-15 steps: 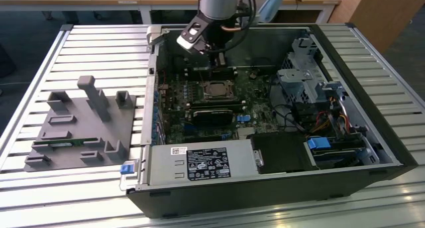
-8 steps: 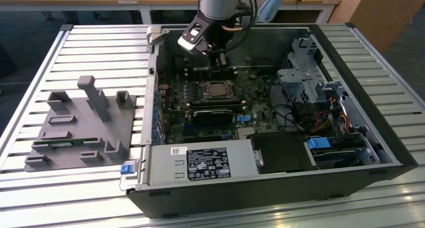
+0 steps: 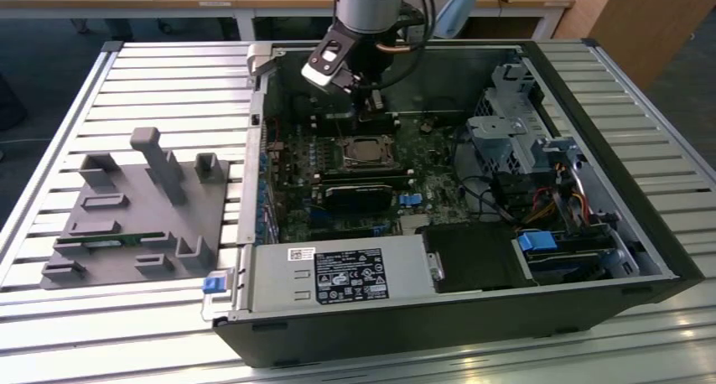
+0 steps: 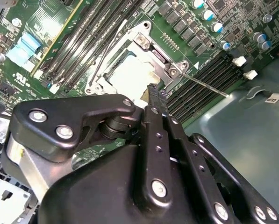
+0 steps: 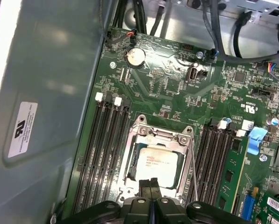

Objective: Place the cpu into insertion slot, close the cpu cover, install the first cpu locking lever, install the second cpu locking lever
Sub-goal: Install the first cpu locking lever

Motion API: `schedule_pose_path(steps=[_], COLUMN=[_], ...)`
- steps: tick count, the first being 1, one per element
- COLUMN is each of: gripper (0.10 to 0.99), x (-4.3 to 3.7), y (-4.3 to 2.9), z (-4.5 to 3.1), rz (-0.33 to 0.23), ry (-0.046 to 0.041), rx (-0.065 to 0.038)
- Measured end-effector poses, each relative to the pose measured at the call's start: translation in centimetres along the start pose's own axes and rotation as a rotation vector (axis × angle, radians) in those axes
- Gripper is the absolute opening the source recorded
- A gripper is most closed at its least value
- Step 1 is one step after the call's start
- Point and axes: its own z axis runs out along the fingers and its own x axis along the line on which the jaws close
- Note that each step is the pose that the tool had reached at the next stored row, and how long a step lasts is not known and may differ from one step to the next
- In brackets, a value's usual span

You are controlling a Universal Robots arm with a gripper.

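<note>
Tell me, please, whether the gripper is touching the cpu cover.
Cannot tell. In both wrist views the tip of the gripper overlaps the edge of the cpu cover, but no contact or gap shows plainly.

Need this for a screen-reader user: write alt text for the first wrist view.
The gripper, jaws together, is poised at one edge of the silver cpu, which lies seated with the cpu cover as a metal frame around it. Black memory slots flank it on the green motherboard.
</note>
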Motion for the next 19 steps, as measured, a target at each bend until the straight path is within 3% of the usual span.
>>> schedule_pose_path(steps=[19], gripper=[0.110], x=[0.00], y=[0.00], z=[0.00], rz=[-0.092], ry=[0.0016], rx=[-0.001])
